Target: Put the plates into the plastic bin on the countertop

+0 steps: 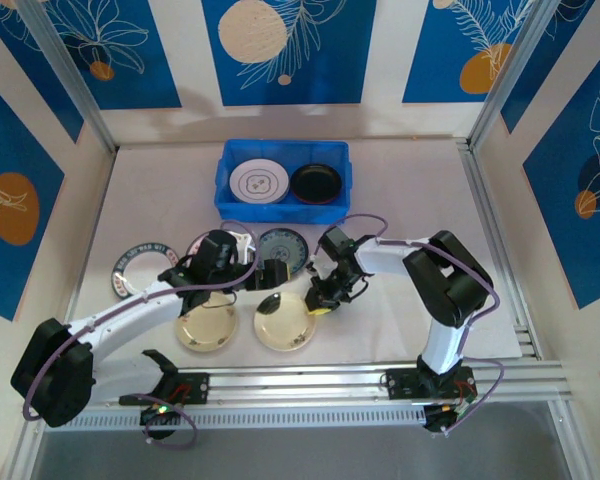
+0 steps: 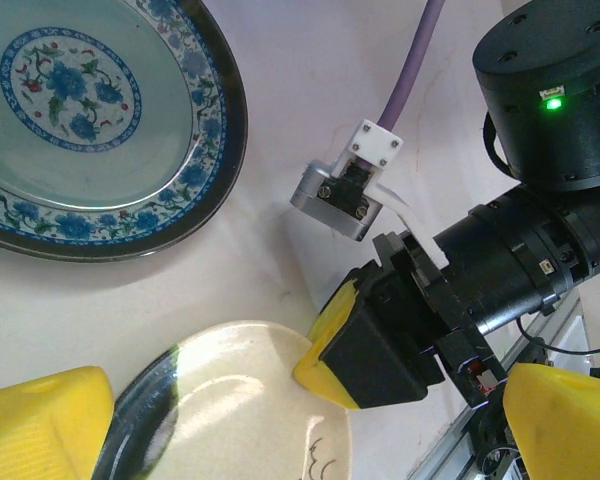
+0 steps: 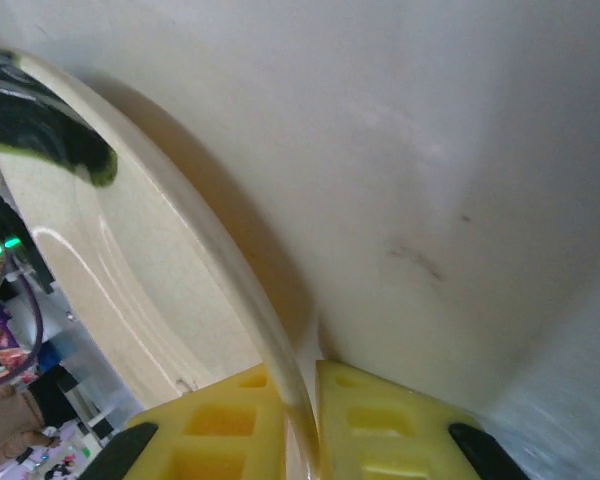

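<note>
My right gripper (image 1: 320,304) is shut on the right rim of a cream plate (image 1: 285,322) that lies on the countertop (image 1: 410,190). The rim runs between its yellow fingers (image 3: 370,425) in the right wrist view, where the cream plate (image 3: 130,260) looks slightly tilted. My left gripper (image 1: 265,275) hangs open over the gap between that plate and the dark teal patterned plate (image 1: 281,247), holding nothing. Its view shows the teal plate (image 2: 90,120), the cream plate (image 2: 230,400) and the right gripper's fingers (image 2: 370,350). The blue plastic bin (image 1: 225,185) holds a white plate (image 1: 258,183) and a black plate (image 1: 316,183).
A second cream plate (image 1: 207,328) lies left of the gripped one, partly under the left arm. A white plate with a dark rim (image 1: 138,268) sits at the left. Another pale plate (image 1: 242,244) peeks out behind the left wrist. Patterned walls surround the counter.
</note>
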`<state>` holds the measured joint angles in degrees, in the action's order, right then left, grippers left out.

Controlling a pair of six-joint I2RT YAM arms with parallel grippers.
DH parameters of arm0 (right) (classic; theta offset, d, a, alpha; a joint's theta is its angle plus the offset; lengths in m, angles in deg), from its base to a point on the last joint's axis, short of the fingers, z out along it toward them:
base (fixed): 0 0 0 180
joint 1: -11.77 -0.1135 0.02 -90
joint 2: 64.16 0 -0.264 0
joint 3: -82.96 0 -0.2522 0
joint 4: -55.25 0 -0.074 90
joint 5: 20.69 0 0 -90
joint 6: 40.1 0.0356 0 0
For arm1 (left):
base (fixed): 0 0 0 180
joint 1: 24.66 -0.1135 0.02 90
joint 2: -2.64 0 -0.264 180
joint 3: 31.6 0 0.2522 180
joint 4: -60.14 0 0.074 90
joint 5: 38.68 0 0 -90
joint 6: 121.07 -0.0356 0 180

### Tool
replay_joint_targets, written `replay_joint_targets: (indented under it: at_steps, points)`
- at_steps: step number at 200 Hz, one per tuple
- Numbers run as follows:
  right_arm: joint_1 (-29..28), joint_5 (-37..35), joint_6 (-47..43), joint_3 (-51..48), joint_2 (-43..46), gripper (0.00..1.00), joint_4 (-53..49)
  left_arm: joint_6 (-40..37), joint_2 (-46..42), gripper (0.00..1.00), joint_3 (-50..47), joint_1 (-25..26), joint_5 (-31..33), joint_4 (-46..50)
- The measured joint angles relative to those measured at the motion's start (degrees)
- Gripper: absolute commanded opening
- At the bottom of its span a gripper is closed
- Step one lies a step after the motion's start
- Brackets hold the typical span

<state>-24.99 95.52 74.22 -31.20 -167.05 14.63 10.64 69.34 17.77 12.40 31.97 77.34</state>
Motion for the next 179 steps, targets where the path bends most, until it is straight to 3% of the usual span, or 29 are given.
replay_joint_targets:
  at_steps: [33, 130, 179]
  points:
    - [0.13, 1.75, -0.17, -0.02, -0.20, 0.00, 1.51, -0.07, 0.24, 1.00, 0.00, 0.00, 0.33, 0.00]
    - [3.37, 0.81, -0.26, -1.20, 5.92, 0.00, -0.79, -4.76, 0.52, 1.00, 4.63, -0.90, 1.01, 4.74]
    - [4.94, 0.81, -0.22, -1.20, 8.04, 0.00, -1.05, -8.02, -0.35, 1.00, 6.08, -4.85, 1.44, 8.48]
